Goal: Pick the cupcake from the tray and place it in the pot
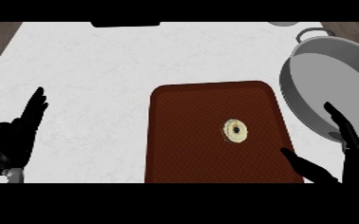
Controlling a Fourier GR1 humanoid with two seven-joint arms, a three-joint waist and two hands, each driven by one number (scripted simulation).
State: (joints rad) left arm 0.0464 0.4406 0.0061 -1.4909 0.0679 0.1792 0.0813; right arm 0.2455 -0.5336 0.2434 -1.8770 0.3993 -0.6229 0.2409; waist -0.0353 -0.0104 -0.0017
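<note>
Looking down on the counter (91, 76): white top, stone-like, faint grey marbling, matte.

Count: one tray, one cupcake, one pot, two robot hands.

Tray (189, 133): flat rectangle with rounded corners, reddish brown, a fine woven pattern over its floor, narrow raised rim. It lies right of the counter's middle, its long sides running away from the robot.

Cupcake (235, 130): small, round, pale yellow, with a dark spot at its centre. It sits on the tray, right of the tray's middle and apart from every rim. Nothing touches it.

Pot (308, 76): round, smooth grey metal, lighter along the rim, with a loop handle (308, 32) on its far side. It stands on the counter just beside the tray's right edge; the view's right border cuts part of it off.

Right robot hand (348, 156): black, at the lower right. Fingers straight, thumb spread wide, nothing held. The thumb shows over the tray's near right corner and the fingers cross the pot's near rim; whether either touches, I cannot tell. The cupcake is near the thumb but apart from it.

Left robot hand (24, 128): black, at the view's left edge over bare counter, fingers straight and pointing away, nothing held. Resting, well apart from the tray.

Dark flat object (126, 24) at the counter's far edge, partly cut off; kind cannot be told.
</note>
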